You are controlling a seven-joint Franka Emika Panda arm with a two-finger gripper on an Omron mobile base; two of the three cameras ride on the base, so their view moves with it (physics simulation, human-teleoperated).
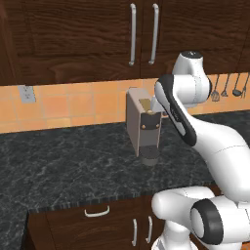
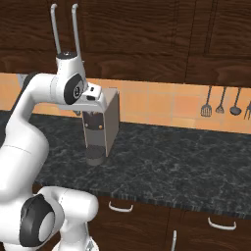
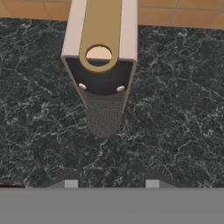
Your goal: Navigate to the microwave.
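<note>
The microwave is out of view. My arm is folded over a dark marble counter (image 1: 58, 166), with the hand held just above a beige coffee machine (image 1: 143, 124). Looking down from the hand, my gripper (image 3: 111, 183) is open: its two finger tips stand wide apart with nothing between them. The coffee machine (image 3: 100, 65) lies straight ahead of them, its round top opening facing the camera.
Dark wood upper cabinets with long steel handles (image 1: 132, 34) hang over the orange tiled wall. Kitchen utensils (image 2: 219, 100) hang on the wall to the right, and a wall outlet (image 1: 27, 93) sits at the left. Drawers with curved handles (image 1: 96, 212) run below the counter.
</note>
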